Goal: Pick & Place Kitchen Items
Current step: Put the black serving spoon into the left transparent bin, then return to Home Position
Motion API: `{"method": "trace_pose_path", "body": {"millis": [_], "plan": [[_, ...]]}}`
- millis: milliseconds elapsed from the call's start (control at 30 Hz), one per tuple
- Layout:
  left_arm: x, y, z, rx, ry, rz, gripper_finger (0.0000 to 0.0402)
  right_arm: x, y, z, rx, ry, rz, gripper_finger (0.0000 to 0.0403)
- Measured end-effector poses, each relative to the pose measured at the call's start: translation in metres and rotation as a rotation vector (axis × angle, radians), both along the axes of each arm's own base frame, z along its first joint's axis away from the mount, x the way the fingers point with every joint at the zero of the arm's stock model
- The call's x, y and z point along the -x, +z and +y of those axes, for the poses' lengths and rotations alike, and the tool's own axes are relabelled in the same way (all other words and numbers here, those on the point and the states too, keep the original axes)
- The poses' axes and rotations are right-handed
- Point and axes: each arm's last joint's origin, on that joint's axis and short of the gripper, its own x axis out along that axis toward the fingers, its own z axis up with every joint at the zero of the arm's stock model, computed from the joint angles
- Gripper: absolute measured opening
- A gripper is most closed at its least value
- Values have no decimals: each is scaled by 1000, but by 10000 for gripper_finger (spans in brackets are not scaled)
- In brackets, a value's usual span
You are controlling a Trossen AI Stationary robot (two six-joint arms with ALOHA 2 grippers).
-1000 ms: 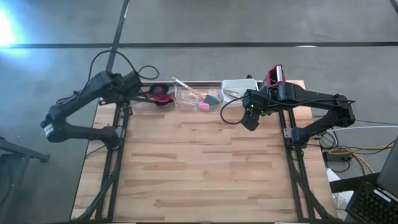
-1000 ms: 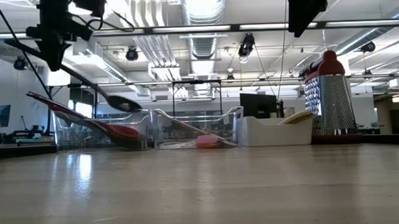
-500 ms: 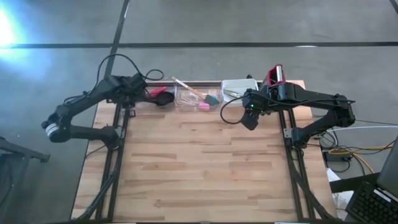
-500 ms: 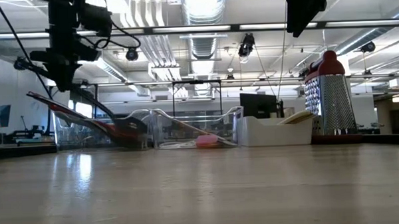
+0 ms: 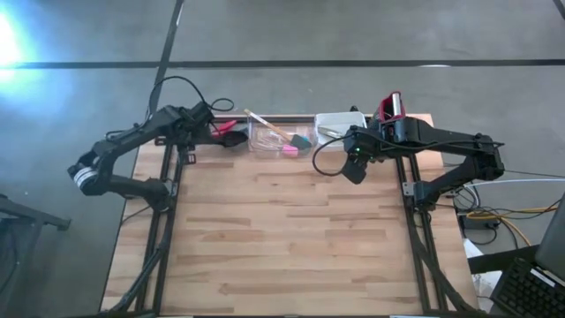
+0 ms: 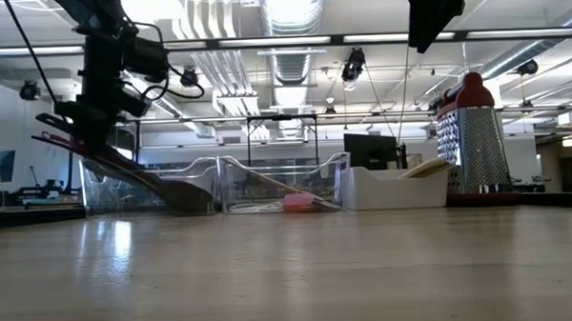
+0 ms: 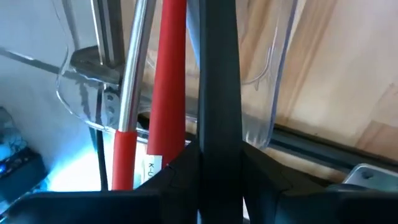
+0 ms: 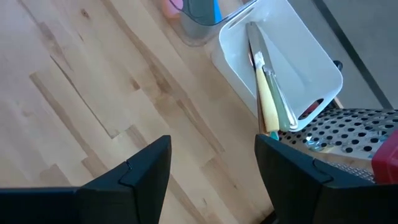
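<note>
L gripper (image 5: 205, 129) sits at the far-left end of the tabletop (image 5: 282, 238), over the clear tub (image 6: 153, 184) there, jaws narrowed onto the handle of a black spoon (image 6: 163, 189). In the low view the spoon slants down from the gripper, bowl end low inside the tub, next to red-handled utensils (image 7: 171, 81). Middle clear tub (image 5: 281, 140) holds a pink scraper (image 5: 290, 152) and a blue one (image 5: 301, 141). White tub (image 8: 283, 68) to its right holds knives (image 8: 264, 81), w/ the steel grater (image 6: 469, 140) just beside it. R gripper (image 5: 355, 170) hovers above bare tabletop in front of the white tub, jaws part open, nothing in them.
</note>
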Motion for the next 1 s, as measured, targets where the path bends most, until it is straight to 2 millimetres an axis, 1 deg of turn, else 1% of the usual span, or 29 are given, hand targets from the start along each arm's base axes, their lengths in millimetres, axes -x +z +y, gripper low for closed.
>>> {"method": "trace_pose_path", "body": {"millis": [67, 167, 267, 333, 433, 500, 567, 633, 700, 733, 800, 867, 900, 1000], "plan": [[0, -1, 1, -15, 11, 20, 117, 0, 0, 0, 2, 1, -3, 224], [0, 1, 1, -21, 30, 15, 184, 0, 0, 0, 2, 1, -4, 224], [0, 5, -2, -15, 29, -6, 228, -1, 0, 0, 2, 1, -7, 224], [2, 9, -4, -23, 43, -15, 244, -1, 0, 0, 3, 1, -11, 224], [5, 20, -6, -73, 78, -1, 251, -2, 1, 0, 4, 2, -20, 224], [8, 33, -8, -113, 96, -17, 251, -2, 1, 0, 4, 2, -23, 224], [10, 50, -11, -160, 111, -78, 250, -3, 1, 0, 4, 2, -27, 224], [12, 68, -15, -189, 118, -172, 251, -3, 1, 0, 4, 2, -28, 224], [14, 88, -21, -201, 129, -318, 251, -3, 1, 0, 4, 2, -29, 224], [15, 98, -25, -192, 128, -414, 250, -3, 1, 0, 4, 2, -29, 224], [16, 117, -34, -119, 96, -650, 248, -3, 1, 0, 4, 2, -29, 224], [19, 134, -46, -51, 24, -881, 244, -3, 1, 0, 5, 2, -34, 224], [20, 142, -52, -38, -13, -969, 240, -4, 1, 0, 5, 2, -38, 224], [32, 158, -70, -101, -85, -1104, 223, -4, 1, 0, 3, 3, -44, 224]]}}
